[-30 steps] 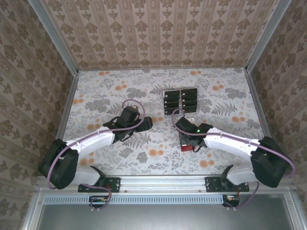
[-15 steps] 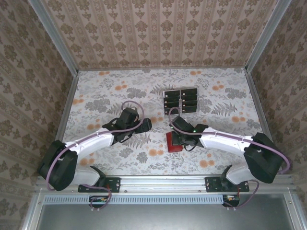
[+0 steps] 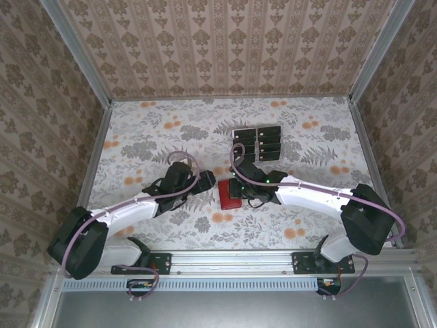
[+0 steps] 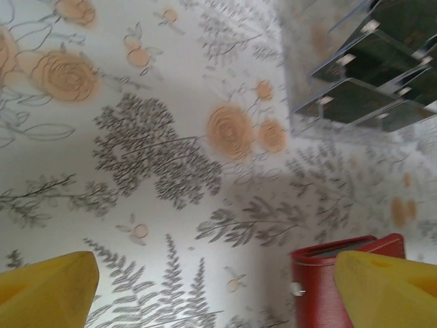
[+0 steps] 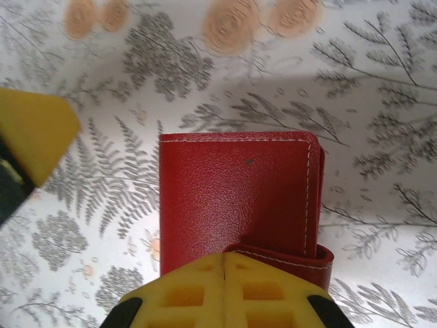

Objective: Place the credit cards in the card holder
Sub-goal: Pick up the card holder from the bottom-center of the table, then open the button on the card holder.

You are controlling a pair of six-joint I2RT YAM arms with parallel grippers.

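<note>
Right jaws, shut on the wallet (image 3: 229, 195), have carried it mid-bench (image 3: 150, 130) to the wide-open, empty left jaws, ready for cards (image 3: 258, 143).

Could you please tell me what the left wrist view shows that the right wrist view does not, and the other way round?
Left wrist view: the credit cards at the upper right, and the left gripper with its fingers spread wide. Right wrist view: the card holder seen whole, closed, with its tab, and the right gripper with its fingers closed together at the holder's near edge. Shared: the red card holder and the floral table.
</note>
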